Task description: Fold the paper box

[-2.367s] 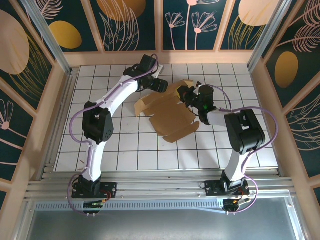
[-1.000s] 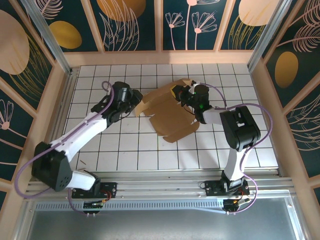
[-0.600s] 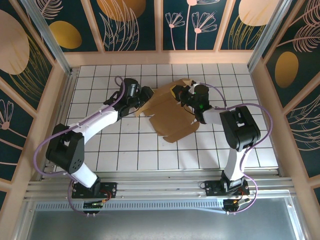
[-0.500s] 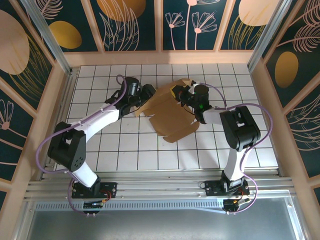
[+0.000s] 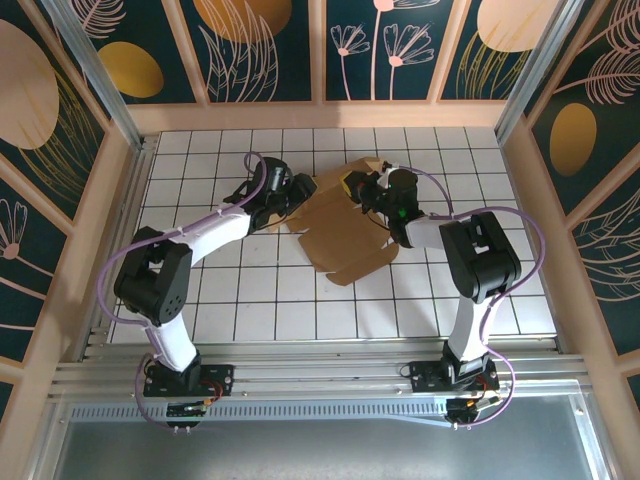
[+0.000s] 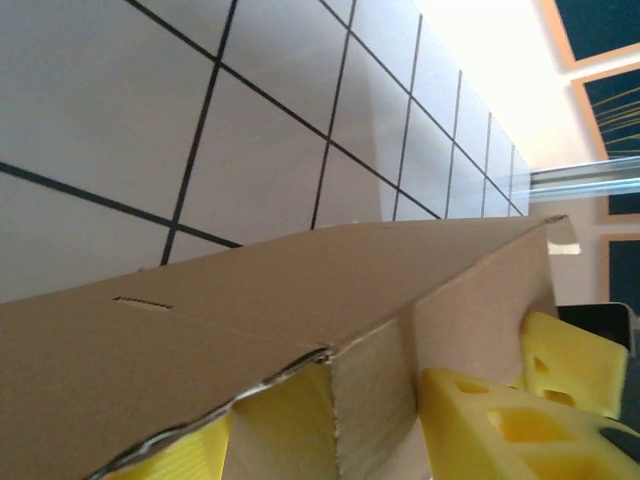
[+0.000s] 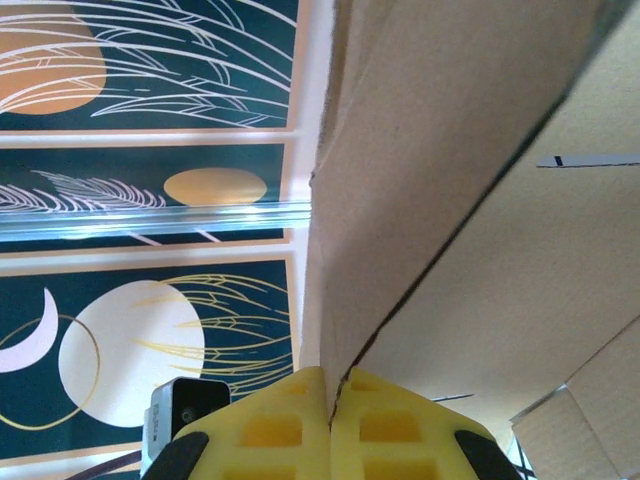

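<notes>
The paper box [image 5: 340,235] is a brown die-cut cardboard sheet lying mid-table with its far and left flaps lifted. My right gripper [image 5: 357,187] is at its far edge, shut on a raised flap. In the right wrist view the yellow pads [image 7: 290,425] pinch the cardboard edge [image 7: 450,150] between them. My left gripper [image 5: 297,197] is at the sheet's left edge. In the left wrist view its yellow fingers [image 6: 500,425] stand apart on either side of an upright cardboard flap [image 6: 375,390], under a slanting panel [image 6: 300,290].
The white tiled table [image 5: 250,290] is walled by wooden rails and patterned panels [image 5: 330,50]. The left arm's elbow [image 5: 150,280] juts out over the left tiles. The right arm's elbow [image 5: 480,260] stands right of the sheet.
The left arm has turned its gripper at the sheet's left edge, going around a flap. The right gripper has kept its hold and not moved.
</notes>
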`<action>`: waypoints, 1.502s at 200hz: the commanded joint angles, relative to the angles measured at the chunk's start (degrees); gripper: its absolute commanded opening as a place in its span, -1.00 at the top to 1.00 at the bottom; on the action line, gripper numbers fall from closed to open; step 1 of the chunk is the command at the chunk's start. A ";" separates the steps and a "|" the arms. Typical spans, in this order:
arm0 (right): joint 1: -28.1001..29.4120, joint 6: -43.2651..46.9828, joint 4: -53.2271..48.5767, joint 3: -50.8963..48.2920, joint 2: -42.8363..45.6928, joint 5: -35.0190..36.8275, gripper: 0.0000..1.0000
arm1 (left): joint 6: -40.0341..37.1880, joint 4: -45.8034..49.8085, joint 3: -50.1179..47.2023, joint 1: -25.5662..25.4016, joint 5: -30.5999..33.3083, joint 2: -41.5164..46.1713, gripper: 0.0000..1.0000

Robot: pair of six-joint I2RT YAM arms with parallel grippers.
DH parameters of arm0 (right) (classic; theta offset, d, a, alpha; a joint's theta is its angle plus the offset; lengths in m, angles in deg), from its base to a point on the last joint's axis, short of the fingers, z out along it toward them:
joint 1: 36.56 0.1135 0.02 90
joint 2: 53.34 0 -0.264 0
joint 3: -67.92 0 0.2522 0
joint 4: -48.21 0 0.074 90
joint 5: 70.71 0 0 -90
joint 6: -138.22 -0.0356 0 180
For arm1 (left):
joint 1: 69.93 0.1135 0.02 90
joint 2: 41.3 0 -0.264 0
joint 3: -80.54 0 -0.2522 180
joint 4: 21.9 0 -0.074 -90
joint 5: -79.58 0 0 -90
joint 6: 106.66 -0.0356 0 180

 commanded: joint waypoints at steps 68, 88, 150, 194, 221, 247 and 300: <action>1.21 0.02 -0.36 -0.45 -0.78 -1.04 1.00 | 2.14 -7.32 0.41 -0.28 -0.61 -1.30 0.28; 1.22 0.18 -0.42 -0.46 -0.87 -1.08 1.00 | 1.61 -6.08 0.36 -0.28 0.36 -0.88 0.27; 1.02 0.80 -0.62 -0.87 -0.46 -0.81 1.00 | -5.49 -1.72 -1.93 -0.28 3.62 8.77 -0.27; 0.98 1.23 -1.29 -0.55 -0.61 -0.71 1.00 | -16.19 0.19 -8.20 -0.28 5.63 21.38 -0.18; 0.99 1.71 -1.70 -0.69 -0.52 -0.64 1.00 | -17.48 2.32 -18.35 -0.28 8.26 29.05 0.08; 1.00 2.08 -2.22 -0.80 -0.64 -0.64 1.00 | -13.06 3.07 -26.02 -0.85 4.88 29.97 0.25; 0.94 2.12 -2.45 -1.43 -0.59 -0.46 1.00 | -4.41 -2.69 -27.62 -7.21 11.79 17.75 0.22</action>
